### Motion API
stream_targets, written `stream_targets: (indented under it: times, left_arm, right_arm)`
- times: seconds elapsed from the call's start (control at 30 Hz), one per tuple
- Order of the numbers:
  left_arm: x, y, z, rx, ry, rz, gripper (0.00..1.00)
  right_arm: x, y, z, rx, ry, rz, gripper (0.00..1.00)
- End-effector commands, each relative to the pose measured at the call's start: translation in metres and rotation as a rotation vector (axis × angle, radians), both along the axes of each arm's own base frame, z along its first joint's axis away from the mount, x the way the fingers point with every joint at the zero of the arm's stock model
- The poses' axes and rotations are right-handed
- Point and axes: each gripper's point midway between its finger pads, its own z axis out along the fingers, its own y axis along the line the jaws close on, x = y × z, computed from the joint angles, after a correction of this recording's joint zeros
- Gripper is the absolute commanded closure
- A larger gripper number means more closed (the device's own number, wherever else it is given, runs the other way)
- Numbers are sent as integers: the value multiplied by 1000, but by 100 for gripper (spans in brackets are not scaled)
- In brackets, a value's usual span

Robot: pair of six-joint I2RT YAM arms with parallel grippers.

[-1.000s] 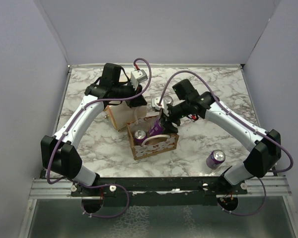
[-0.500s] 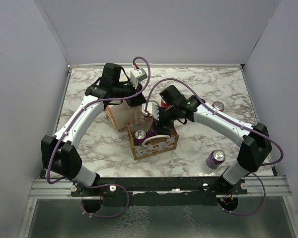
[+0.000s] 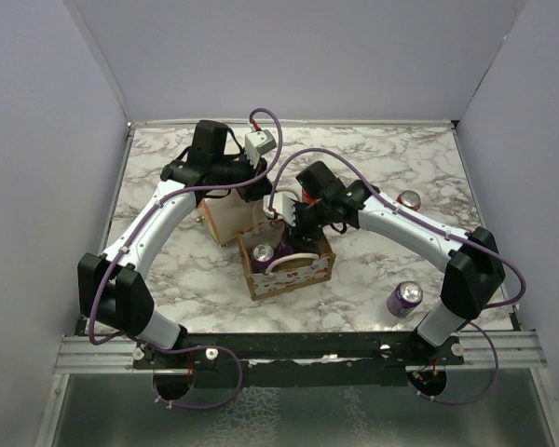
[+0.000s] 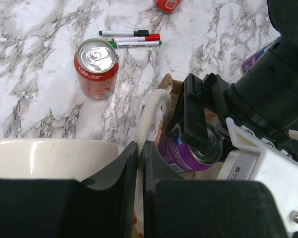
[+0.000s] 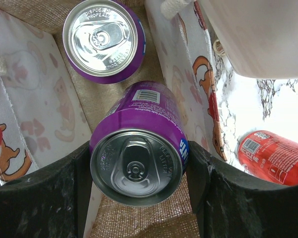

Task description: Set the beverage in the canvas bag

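The canvas bag [image 3: 303, 271] stands open at the table's middle, with a tan inside [image 5: 144, 220] and white printed walls. One purple can [image 5: 103, 39] stands upright inside it. My right gripper [image 5: 139, 167] is shut on a second purple beverage can [image 5: 137, 130], holding it tilted inside the bag's mouth. The right gripper also shows in the top view [image 3: 294, 235] and in the left wrist view [image 4: 194, 119], on that can [image 4: 181, 154]. My left gripper [image 4: 139, 151] is shut on the bag's white loop handle [image 4: 152, 110], holding it up at the bag's far-left side [image 3: 259, 191].
A cream box [image 3: 225, 216] stands right behind the bag, close to both grippers [image 5: 258, 34]. A red Coke can [image 4: 96, 69] stands beyond it, also visible in the right wrist view [image 5: 273, 156]. Markers [image 4: 131, 38] lie to the right of the Coke can. Another purple can [image 3: 404, 298] lies front right. One more can [image 3: 410, 199] sits at right.
My right arm has swung left and lowered the purple can from the bag's far-right rim into its mouth. My left gripper has kept hold of the handle.
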Motion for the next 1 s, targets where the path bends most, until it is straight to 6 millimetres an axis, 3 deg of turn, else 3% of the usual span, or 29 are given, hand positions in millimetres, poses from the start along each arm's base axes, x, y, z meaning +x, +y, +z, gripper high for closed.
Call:
stream_targets:
  times: [0.0,0.2,0.63,0.97]
  left_arm:
    - [-3,-2,9,-22,-11,-4,100]
    - [-3,-2,11,-24,-16,-1,100]
    - [-2,0,11,-14,-32,8,100]
    - [-2,1,12,-13,-43,7,100]
  right_arm:
    - [-3,20,8,75,-33,77,82]
    - [-6,22,2,84,-38,94,81]
    - [8,26,-12,57,-79,53,80]
    - [8,30,-20,47,-55,42,73]
